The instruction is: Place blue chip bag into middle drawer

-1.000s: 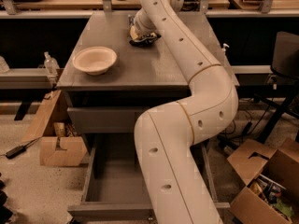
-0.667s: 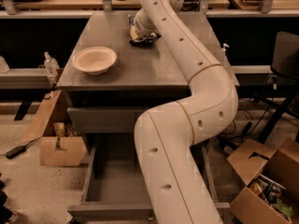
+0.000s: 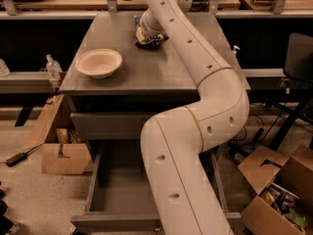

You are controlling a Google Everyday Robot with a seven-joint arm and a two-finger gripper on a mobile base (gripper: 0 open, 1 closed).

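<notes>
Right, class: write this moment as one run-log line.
gripper: at blue chip bag, far end of table | middle drawer: open, bag not inside | beige bowl: on table, apart from bag

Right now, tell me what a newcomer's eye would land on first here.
The big white arm dominates, curving up from the lower foreground across the grey table to its far side, where the gripper sits at the blue chip bag. Next comes the beige bowl on the tabletop, toward the picture's left, then the middle drawer pulled open below.
</notes>
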